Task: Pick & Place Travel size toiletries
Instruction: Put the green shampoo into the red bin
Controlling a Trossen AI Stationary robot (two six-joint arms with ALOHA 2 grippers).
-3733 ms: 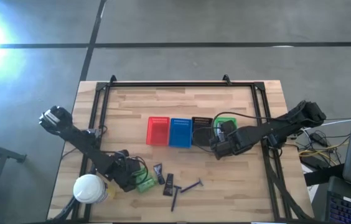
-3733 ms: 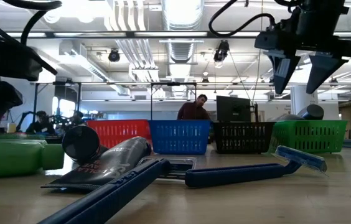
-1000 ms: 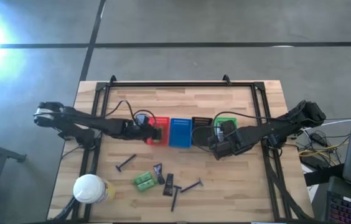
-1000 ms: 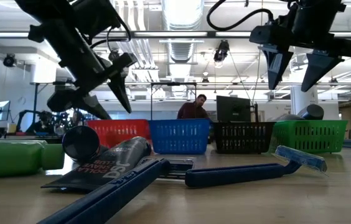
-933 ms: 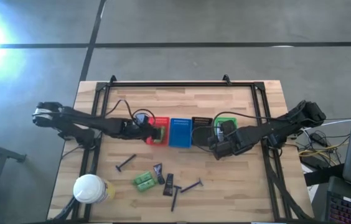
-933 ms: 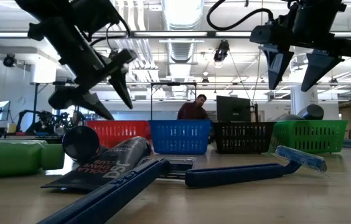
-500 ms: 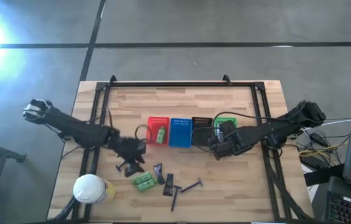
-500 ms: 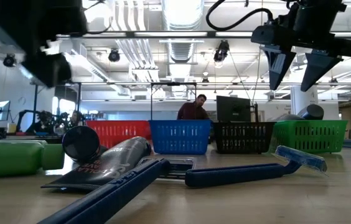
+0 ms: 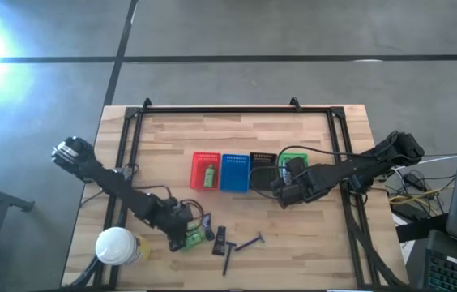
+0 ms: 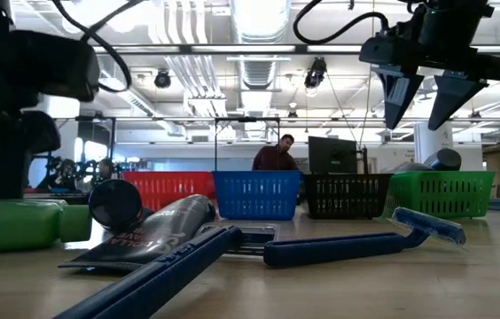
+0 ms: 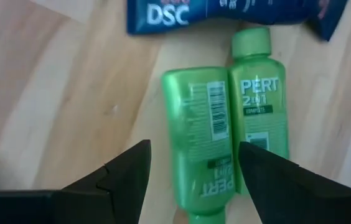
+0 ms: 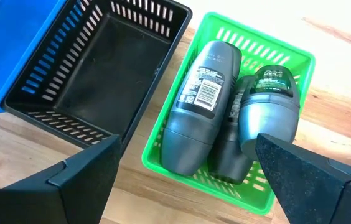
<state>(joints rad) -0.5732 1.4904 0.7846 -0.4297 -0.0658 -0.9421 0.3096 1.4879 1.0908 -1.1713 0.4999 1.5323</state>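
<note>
Two bright green bottles [image 11: 225, 137] lie side by side on the wood near the near-left of the table, also seen in the high view [image 9: 190, 238]. My left gripper [image 11: 194, 168] is open just above them, its fingers standing on either side of one bottle. A third green bottle [image 9: 210, 173] lies in the red basket [image 9: 198, 170]. A dark tube [image 11: 225, 12], a black piece [image 9: 220, 237] and two dark razors [image 9: 249, 242] lie beside the bottles. My right gripper [image 12: 188, 180] hangs open above the green basket [image 12: 287, 68], which holds grey oblong pieces [image 12: 203, 106].
The red, blue [image 9: 234, 171], black [image 9: 262, 166] and green baskets stand in a row across the table's middle. A round white-lidded container [image 9: 117, 246] stands near the near-left corner, close to my left arm. Bare wood lies toward the far edge and the near right.
My left gripper was over the red basket a second ago. It has swung toward the near edge and come down over the two green bottles. A green bottle now lies in the red basket, where none showed before.
</note>
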